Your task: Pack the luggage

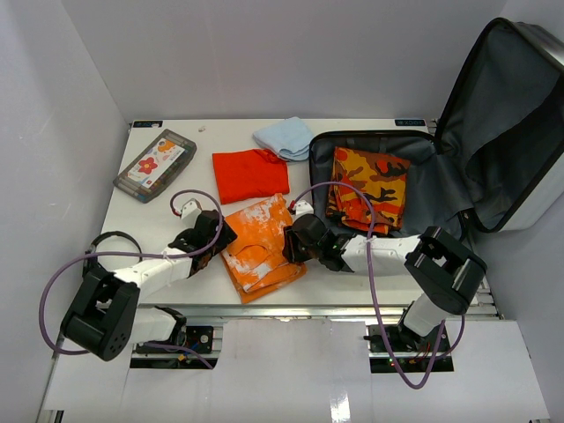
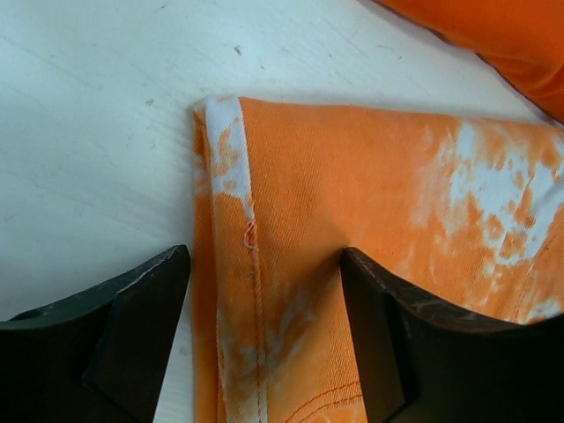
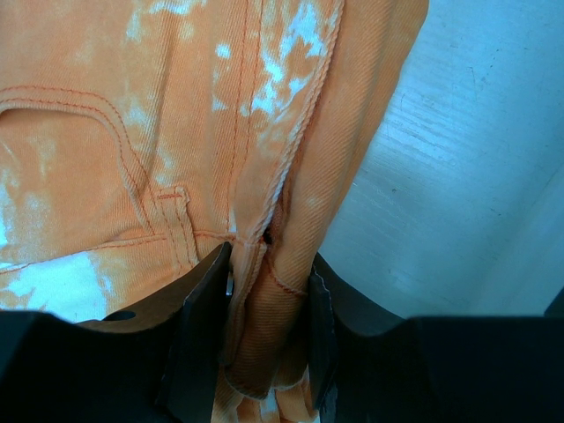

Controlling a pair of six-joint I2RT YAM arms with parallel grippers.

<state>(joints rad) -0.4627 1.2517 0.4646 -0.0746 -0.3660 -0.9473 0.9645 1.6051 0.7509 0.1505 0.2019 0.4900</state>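
Observation:
The luggage point(image 1: 445, 189) lies open at the right of the table, its lid point(image 1: 515, 115) standing up, with an orange camouflage garment point(image 1: 370, 181) folded inside. Orange-and-white bleached shorts point(image 1: 260, 245) lie flat on the table between my two grippers. My left gripper point(image 1: 216, 236) is open and straddles the left hem of the shorts point(image 2: 291, 203), one finger point(image 2: 141, 326) over the bare table and the other over the cloth. My right gripper point(image 1: 295, 242) is shut on a bunched fold at the shorts' right edge point(image 3: 176, 132), pinched between both jaws point(image 3: 269, 291).
A red folded garment point(image 1: 249, 174) and a light blue cloth point(image 1: 285, 137) lie behind the shorts. A small flat grey case with a red flower point(image 1: 155, 164) sits at the back left. White walls enclose the table point(image 1: 159, 220).

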